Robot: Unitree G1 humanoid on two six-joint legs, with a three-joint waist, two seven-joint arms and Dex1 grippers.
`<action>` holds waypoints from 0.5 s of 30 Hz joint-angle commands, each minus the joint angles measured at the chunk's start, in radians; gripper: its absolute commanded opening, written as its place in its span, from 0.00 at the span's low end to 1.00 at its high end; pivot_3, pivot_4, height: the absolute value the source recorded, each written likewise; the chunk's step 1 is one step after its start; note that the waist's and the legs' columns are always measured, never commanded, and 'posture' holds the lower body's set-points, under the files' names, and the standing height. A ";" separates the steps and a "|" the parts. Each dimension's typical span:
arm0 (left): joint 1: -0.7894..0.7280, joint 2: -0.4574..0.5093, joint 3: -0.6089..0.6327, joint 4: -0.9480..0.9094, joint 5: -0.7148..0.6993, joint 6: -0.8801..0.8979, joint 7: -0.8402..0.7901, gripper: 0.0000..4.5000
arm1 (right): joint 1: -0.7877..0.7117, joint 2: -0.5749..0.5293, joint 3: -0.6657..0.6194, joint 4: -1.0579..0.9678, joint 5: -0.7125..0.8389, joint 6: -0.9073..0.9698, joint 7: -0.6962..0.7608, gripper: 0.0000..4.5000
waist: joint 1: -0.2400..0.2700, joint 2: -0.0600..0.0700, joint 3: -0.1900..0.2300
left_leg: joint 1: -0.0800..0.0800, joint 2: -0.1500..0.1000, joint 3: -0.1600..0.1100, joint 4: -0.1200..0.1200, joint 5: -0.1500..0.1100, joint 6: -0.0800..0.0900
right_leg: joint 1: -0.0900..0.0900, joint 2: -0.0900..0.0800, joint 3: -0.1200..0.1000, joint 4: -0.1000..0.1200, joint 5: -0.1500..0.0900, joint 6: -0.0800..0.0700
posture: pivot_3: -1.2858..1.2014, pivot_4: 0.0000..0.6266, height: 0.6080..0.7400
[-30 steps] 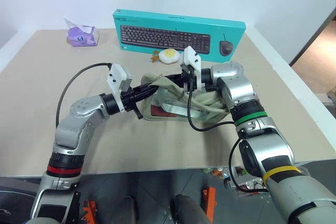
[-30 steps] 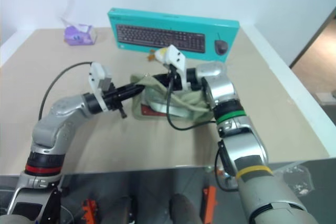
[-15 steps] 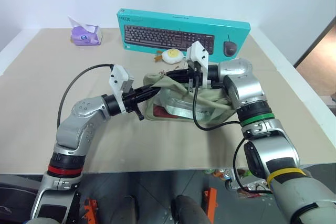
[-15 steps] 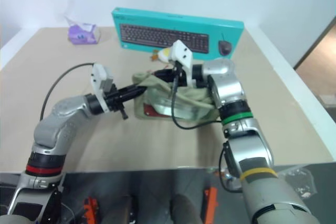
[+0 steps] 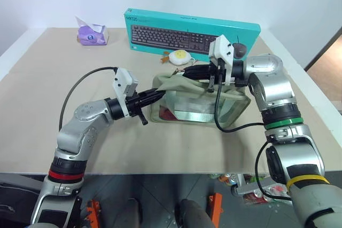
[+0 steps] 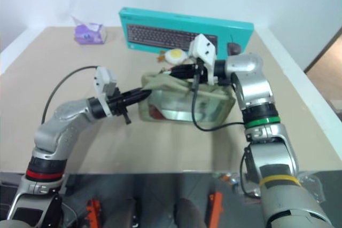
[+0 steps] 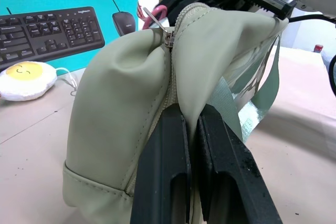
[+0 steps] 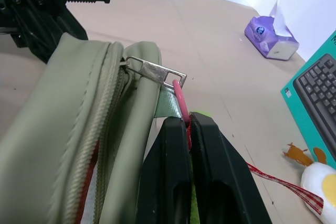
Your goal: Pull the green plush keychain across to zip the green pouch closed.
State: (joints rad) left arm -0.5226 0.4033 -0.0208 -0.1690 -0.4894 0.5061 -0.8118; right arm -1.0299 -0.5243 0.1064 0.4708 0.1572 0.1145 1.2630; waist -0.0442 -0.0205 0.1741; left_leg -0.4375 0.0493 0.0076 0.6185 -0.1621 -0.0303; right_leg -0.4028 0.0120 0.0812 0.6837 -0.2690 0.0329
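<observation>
My left gripper [image 7: 190, 129] is clamped on the near end of the green pouch [image 5: 200, 100], pinching the fabric at the zipper seam. The pouch sits at the middle of the table [image 5: 43, 105], lifted along its top edge. My right gripper [image 8: 186, 129] is closed on the pink loop by the green plush keychain [image 8: 202, 115]. Beyond, a fried-egg plush [image 5: 180, 56] and teal keyboard box [image 5: 187, 25] lie along the far edge, a purple tissue pack [image 5: 92, 33] at the far left corner.

We see even, bright, diffuse light with soft shadows on the beige tabletop [image 5: 160, 148]. Glare whitens the clear plastic window of the pale sage-green fabric pouch [image 5: 200, 105]. The right eye view looks softer, slightly hazy.
</observation>
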 commanded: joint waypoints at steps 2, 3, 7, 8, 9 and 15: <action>-0.006 0.013 -0.008 0.003 0.008 -0.003 -0.006 0.00 | 0.015 -0.051 -0.026 -0.056 0.004 0.027 -0.018 0.02 | 0.001 0.000 0.000 | 0.000 0.000 0.000 0.000 0.000 0.000 | 0.000 0.000 0.000 0.000 0.000 0.000 | 0.52 0.24 1.00; -0.008 0.013 -0.010 0.005 0.010 -0.006 -0.007 0.00 | 0.017 -0.051 -0.018 -0.055 -0.004 0.035 -0.028 0.02 | 0.001 0.000 0.000 | 0.000 0.000 -0.001 0.000 0.000 0.000 | 0.001 0.000 0.000 0.000 0.000 0.000 | 0.52 0.24 1.00; -0.014 0.012 -0.016 0.010 0.011 -0.008 -0.011 0.00 | 0.037 -0.043 -0.008 -0.085 0.008 0.070 -0.030 0.20 | 0.001 0.000 0.000 | 0.000 0.000 -0.001 0.000 0.000 0.000 | 0.001 0.000 -0.001 0.000 0.000 0.000 | 0.52 0.24 1.00; -0.014 0.014 -0.017 0.007 0.011 -0.007 -0.013 0.00 | 0.060 -0.058 0.002 -0.129 0.023 0.087 0.007 0.31 | 0.001 0.000 0.000 | 0.000 0.000 -0.001 0.000 0.000 0.000 | 0.001 0.000 -0.001 0.000 0.000 0.000 | 0.52 0.24 1.00; -0.012 0.017 -0.015 0.004 0.010 -0.006 -0.014 0.00 | 0.073 -0.073 0.006 -0.162 0.035 0.111 0.029 0.35 | 0.002 0.000 0.000 | 0.000 0.000 -0.001 0.000 0.000 0.000 | 0.001 0.000 -0.001 -0.001 0.000 0.000 | 0.52 0.24 1.00; -0.006 0.032 -0.003 -0.002 0.006 -0.004 -0.023 0.00 | 0.066 -0.124 -0.018 -0.190 0.065 0.167 0.055 0.35 | 0.001 0.000 0.000 | 0.000 0.000 -0.003 0.000 0.000 0.000 | 0.001 0.000 -0.002 -0.001 -0.001 0.000 | 0.52 0.24 1.00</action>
State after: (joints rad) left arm -0.5275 0.4204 -0.0274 -0.1594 -0.4845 0.4993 -0.8329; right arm -0.9367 -0.6314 0.1179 0.3003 0.2037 0.2749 1.3109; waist -0.0428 -0.0204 0.1742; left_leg -0.4373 0.0490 0.0049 0.6184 -0.1622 -0.0302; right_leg -0.4016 0.0120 0.0793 0.6830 -0.2697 0.0328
